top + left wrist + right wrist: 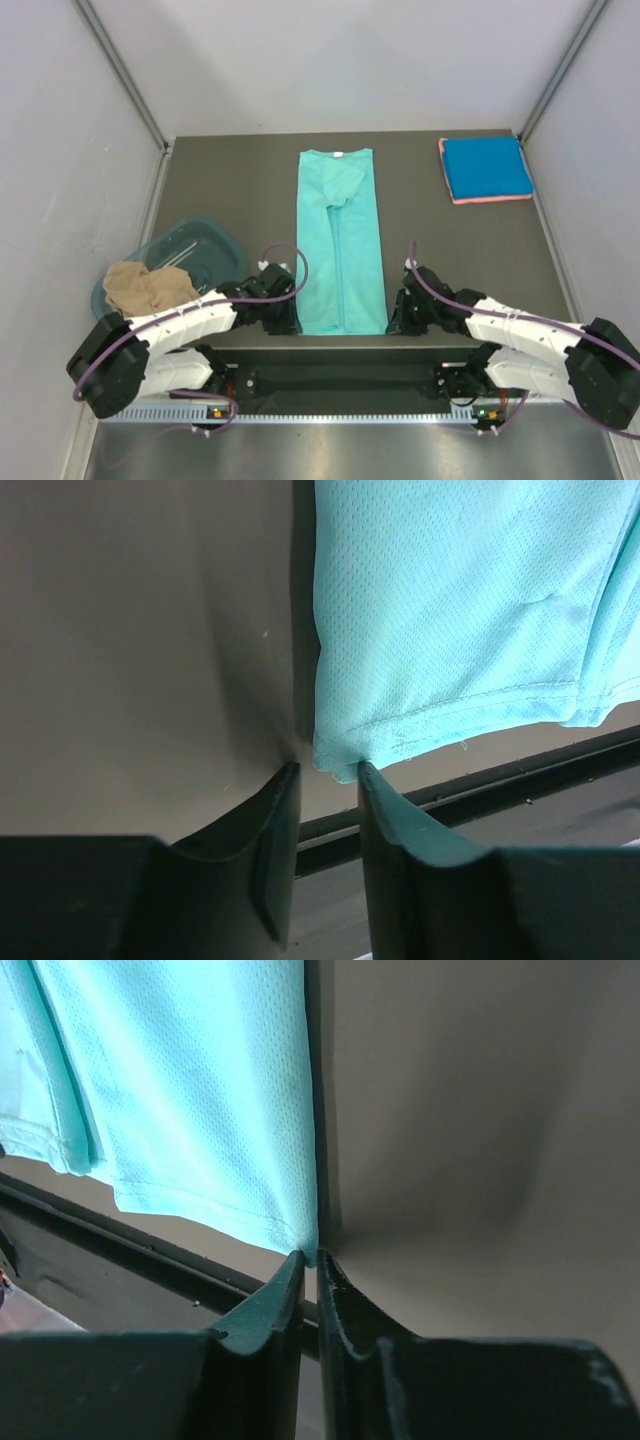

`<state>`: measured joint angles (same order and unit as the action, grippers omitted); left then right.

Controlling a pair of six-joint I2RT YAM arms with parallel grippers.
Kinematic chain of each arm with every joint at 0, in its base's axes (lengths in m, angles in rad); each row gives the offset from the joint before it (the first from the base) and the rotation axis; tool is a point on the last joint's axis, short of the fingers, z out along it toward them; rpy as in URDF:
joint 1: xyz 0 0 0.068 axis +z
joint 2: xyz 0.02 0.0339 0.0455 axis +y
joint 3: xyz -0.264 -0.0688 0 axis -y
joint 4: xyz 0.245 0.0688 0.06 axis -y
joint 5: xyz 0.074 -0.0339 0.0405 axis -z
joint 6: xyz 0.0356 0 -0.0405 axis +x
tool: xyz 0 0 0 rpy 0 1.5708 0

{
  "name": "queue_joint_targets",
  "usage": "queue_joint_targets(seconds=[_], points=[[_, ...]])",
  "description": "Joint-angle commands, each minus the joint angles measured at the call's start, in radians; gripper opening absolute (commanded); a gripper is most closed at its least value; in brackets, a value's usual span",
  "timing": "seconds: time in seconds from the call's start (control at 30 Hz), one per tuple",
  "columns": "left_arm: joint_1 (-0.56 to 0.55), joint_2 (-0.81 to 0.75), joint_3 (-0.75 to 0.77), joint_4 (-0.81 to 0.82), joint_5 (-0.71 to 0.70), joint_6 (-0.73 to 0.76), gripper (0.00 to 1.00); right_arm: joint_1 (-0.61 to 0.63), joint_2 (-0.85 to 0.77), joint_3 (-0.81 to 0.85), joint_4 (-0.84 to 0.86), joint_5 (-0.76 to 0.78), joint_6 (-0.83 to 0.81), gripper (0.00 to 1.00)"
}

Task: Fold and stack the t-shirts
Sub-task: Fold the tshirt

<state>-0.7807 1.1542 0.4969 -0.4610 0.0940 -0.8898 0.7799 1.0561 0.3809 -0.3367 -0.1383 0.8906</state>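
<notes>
1. Both arms reach in from the near edge: the left arm (180,325) and the right arm (520,325) each bend inward toward a near corner of the shirt in the middle.
2. The dark surface (240,190) carries all the things.
3. The teal-green t-shirt (340,245) lies flat in the middle of the surface. It is folded into a long, narrow strip, with the collar at the far end and the hem at the near edge.
4. A translucent teal tub (205,245) sits at the near left, just beside the left arm.
5. The bright blue t-shirt (486,166) lies folded in the far right corner on top of the pink t-shirt (490,199), of which only an edge shows.
6. The tan t-shirt (145,288) lies crumpled over the tub's near rim.
7. The left end effector (325,770) has its fingers spread. The teal-green t-shirt's near-left hem corner sits in the gap between the tips, unclamped.
8. The right end effector (312,1257) has its fingers pressed almost together, pinching the near-right hem corner.
</notes>
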Motion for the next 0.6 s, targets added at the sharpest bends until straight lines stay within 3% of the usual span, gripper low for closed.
queue_joint_targets(seconds=[0.0, 0.1, 0.27, 0.4, 0.57], points=[[-0.005, -0.010, -0.015, 0.045, 0.013, -0.003, 0.33, 0.030, -0.008, 0.032, 0.013, 0.014, 0.013, 0.09], [-0.005, -0.017, -0.018, 0.051, 0.019, -0.003, 0.27, 0.036, -0.013, 0.029, 0.018, 0.014, 0.016, 0.01], [-0.005, -0.034, -0.018, 0.055, 0.032, -0.008, 0.23, 0.051, -0.030, 0.030, 0.021, 0.016, 0.027, 0.00], [-0.005, -0.088, -0.015, 0.032, 0.038, -0.024, 0.41, 0.059, -0.038, 0.029, 0.022, 0.017, 0.031, 0.00], [-0.002, -0.119, -0.006, 0.004, -0.014, -0.021, 0.46, 0.067, -0.047, 0.023, 0.028, 0.022, 0.036, 0.00]])
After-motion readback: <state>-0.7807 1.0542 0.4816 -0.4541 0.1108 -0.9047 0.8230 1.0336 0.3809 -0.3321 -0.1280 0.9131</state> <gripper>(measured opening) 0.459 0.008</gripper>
